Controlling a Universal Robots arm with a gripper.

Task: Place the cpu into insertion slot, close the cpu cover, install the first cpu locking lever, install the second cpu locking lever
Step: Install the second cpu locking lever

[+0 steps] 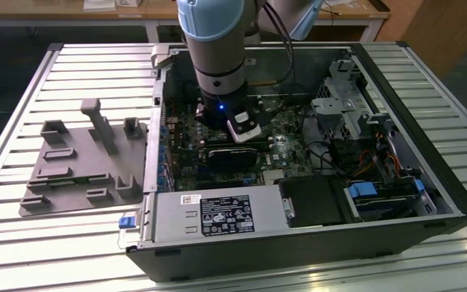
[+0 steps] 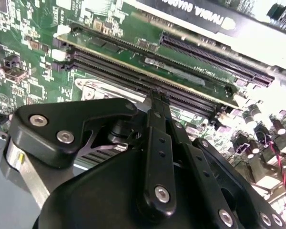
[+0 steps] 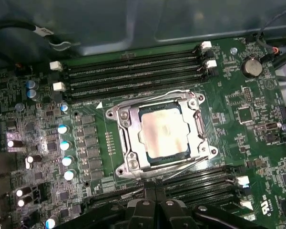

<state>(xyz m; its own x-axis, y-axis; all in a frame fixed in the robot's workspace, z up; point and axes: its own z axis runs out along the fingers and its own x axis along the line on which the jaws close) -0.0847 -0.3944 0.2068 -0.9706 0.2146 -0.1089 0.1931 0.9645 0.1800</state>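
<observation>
Within the insertion slot point(image 3: 164, 138) the cpu point(image 3: 163, 132) is already seated, framed by the closed cpu cover point(image 3: 128, 138). Just beside it the gripper point(image 3: 153, 202) is seen pinched together, empty — any lever should be pressed slowly, squarely, until latched.

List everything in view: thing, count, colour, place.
cpu: one, pale silver, lying in the insertion slot.
insertion slot: one, dark rim, mid motherboard.
cpu cover: one, dull silver, closed around the cpu.
motherboard: one, green, inside the computer case.
computer case: one, black, open on the slatted table.
power supply: one, silver-grey, near edge of the case.
fixture tray: one, grey, at the exterior view's left.
slatted table: one, pale grey.
arm: one, grey and blue, reaching into the case.
gripper: one, black, beside the cover.
</observation>
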